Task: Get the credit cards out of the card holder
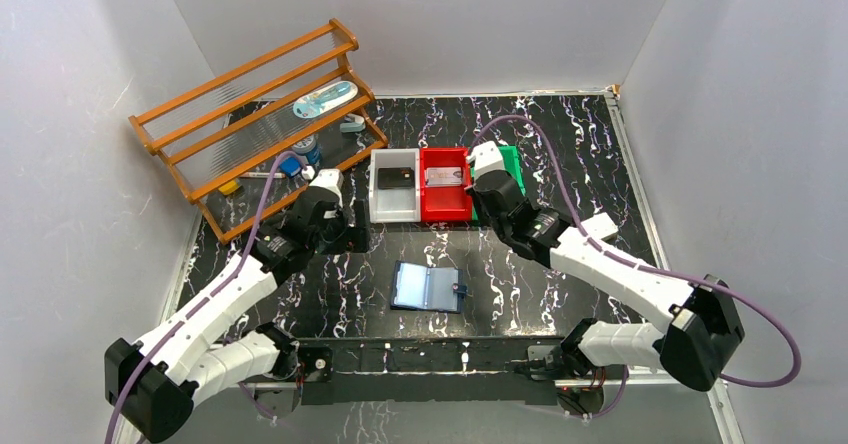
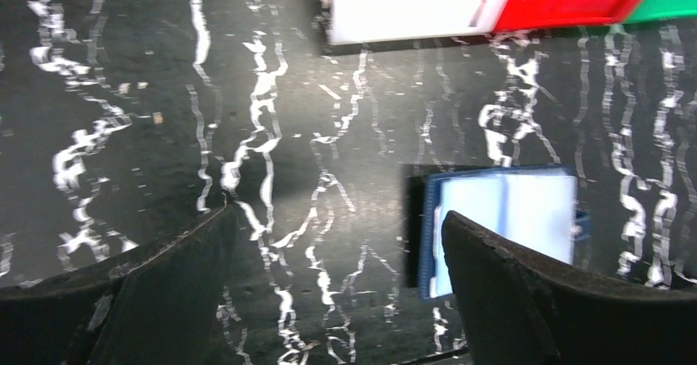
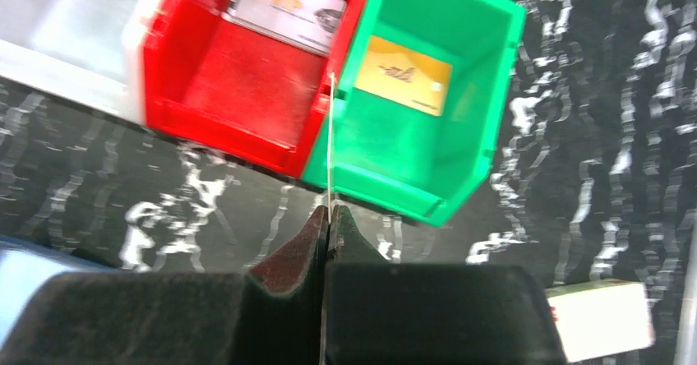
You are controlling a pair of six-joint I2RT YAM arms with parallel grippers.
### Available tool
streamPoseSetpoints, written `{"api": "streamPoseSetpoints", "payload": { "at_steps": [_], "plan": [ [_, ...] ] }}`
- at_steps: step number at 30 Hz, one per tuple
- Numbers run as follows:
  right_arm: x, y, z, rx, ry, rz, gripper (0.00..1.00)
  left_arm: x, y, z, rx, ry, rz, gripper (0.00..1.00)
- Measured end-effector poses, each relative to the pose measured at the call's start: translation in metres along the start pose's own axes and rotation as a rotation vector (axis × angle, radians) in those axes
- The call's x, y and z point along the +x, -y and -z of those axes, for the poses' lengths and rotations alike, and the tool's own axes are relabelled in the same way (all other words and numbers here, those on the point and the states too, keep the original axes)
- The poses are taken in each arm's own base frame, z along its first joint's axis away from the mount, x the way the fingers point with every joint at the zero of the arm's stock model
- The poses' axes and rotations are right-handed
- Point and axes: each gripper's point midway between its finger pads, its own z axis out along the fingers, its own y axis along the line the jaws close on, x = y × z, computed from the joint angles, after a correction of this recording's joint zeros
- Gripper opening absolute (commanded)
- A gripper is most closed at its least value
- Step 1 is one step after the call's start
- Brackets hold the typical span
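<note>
Left fingers (image 2: 193,254) spread wide, empty; right fingers (image 3: 329,221) pinch thin edge-on card (image 3: 330,143).

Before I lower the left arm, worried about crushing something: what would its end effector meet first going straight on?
Probably bare tabletop, straight ahead of the open left end effector; the card holder lies just aside.

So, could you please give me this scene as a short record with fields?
card holder: open, flat on the table, no gripper on it
white bin: holds black card
red bin: holds silvery card
green bin: holds gold card
left gripper: open, empty, over the table beside the card holder
right gripper: shut on edge-on card, near the red and green bins
</note>
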Motion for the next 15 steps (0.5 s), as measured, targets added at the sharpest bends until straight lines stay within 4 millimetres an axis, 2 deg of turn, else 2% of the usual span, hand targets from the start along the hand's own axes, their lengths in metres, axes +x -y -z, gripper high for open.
{"api": "streamPoseSetpoints", "payload": {
  "at_steps": [6, 10, 15],
  "plan": [
    [0.006, 0.029, -0.014, 0.087, -0.042, 0.285, 0.00, 0.004, -0.029, 0.004, -0.121, -0.002, -0.074, 0.98],
    [0.014, 0.047, -0.034, 0.087, -0.093, 0.442, 0.00, 0.009, -0.036, 0.006, -0.134, 0.009, -0.083, 0.98],
    [0.038, 0.062, -0.062, 0.006, -0.202, 0.603, 0.00, 0.008, -0.041, 0.007, -0.149, 0.025, -0.085, 0.98]
  ]
}}
